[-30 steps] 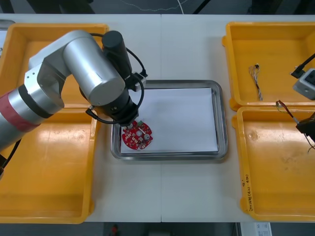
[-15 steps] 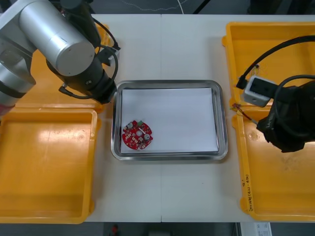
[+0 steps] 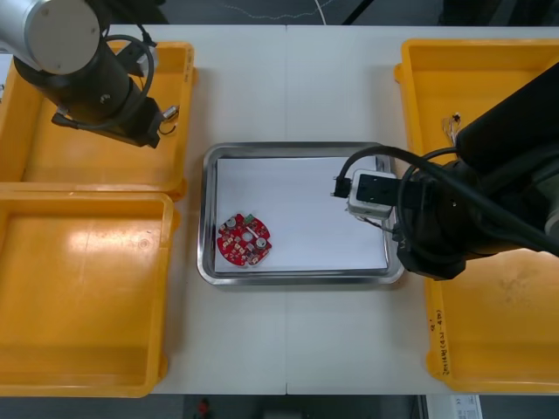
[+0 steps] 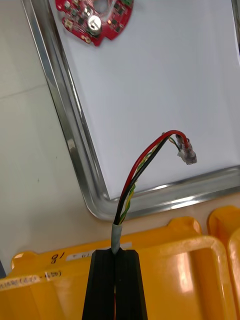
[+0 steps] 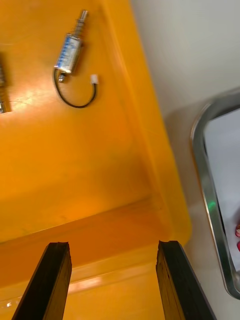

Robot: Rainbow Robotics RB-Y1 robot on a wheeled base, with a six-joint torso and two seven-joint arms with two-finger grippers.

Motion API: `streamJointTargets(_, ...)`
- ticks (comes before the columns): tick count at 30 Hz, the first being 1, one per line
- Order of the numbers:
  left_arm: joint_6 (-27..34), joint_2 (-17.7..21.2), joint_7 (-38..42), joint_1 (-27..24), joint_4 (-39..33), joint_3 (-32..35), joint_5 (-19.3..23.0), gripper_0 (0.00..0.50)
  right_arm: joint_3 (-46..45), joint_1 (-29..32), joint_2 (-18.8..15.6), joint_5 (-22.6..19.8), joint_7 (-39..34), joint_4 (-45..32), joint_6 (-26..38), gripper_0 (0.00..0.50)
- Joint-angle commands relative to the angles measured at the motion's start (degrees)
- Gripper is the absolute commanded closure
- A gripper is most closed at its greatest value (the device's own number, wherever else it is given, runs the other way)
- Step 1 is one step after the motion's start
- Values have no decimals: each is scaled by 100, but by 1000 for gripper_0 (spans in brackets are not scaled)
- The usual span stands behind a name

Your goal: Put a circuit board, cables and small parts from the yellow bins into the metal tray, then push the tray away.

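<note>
**Front view.** My left arm point(image 3: 79, 61) hangs over the far left yellow bin point(image 3: 26, 148). The near left yellow bin point(image 3: 79, 297) lies below it with open floor. The metal tray point(image 3: 300, 148) sits mid-table, a shiny rounded rim around a flat white inside. The round red circuit board point(image 3: 244, 240) lies in its near left corner, and the rest of the white is open. My right arm point(image 3: 489, 201) crosses the tray's right rim from the two right bins. Thin wires point(image 3: 454, 124) lie in the far right yellow bin point(image 3: 472, 70). The near right yellow bin point(image 3: 498, 332) has writing on its rim that is too small to read.

**Right wrist view.** My right gripper point(image 4: 118, 252) is pinched narrow on the red, black and yellow cable point(image 4: 145, 170). The cable arches up to a clear plug point(image 4: 187, 155) over the tray's white inside, near a rounded corner of the rim point(image 4: 75, 145). Whether the plug touches the tray I cannot tell. The board point(image 4: 95, 17) lies well apart. Just past my fingers, the bin's rim point(image 4: 175, 270) has handwritten marks that I cannot read.

**Left wrist view.** My left gripper point(image 5: 112, 245) stands wide with nothing between the fingers, above the smooth bin floor point(image 5: 75, 165). A small metal part point(image 5: 70, 50) with a black wire loop lies well beyond. Bare table point(image 5: 190, 45) separates the bin from the tray's corner point(image 5: 205, 165).
</note>
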Motion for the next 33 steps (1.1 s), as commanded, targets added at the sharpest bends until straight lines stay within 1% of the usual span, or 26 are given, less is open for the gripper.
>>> streamJointTargets(1,-97,200,-974,-515,517,171,-19,0,466,-295,321,270,325,170,-308,500)
streamJointTargets(5,-361,200,-1299,-638,1009,179,-27,0,765,-330,426,595,905,363,-554,500)
streamJointTargets(7,-546,200,-1519,-761,1396,179,-45,0,941,-330,479,806,1222,469,-686,500)
streamJointTargets(11,-871,183,-1923,-928,1950,171,-45,0,1283,-339,549,1245,1556,627,-932,500)
streamJointTargets(14,-1082,174,-2151,-972,2204,171,-27,0,1503,-330,655,1500,1696,838,-1117,500)
streamJointTargets(18,-1328,156,-2354,-1024,2477,171,-36,0,1758,-330,778,1737,1749,1102,-1372,500)
streamJointTargets(20,-1469,77,-2389,-1077,2653,179,-80,0,1960,-330,831,1966,1758,1268,-1539,500)
streamJointTargets(23,-1653,-55,-2433,-1165,2864,171,-212,0,2224,-330,857,2159,1784,1515,-1820,500)
streamJointTargets(25,-1776,-134,-2459,-1200,2978,171,-282,0,2338,-330,866,2177,1793,1682,-1987,500)
streamJointTargets(30,-2145,-424,-2547,-1323,3479,171,-484,0,2593,-330,866,1992,1855,2253,-2461,500)
streamJointTargets(33,-2330,-547,-2600,-1393,3751,179,-528,0,2690,-313,866,1992,1855,2481,-2620,500)
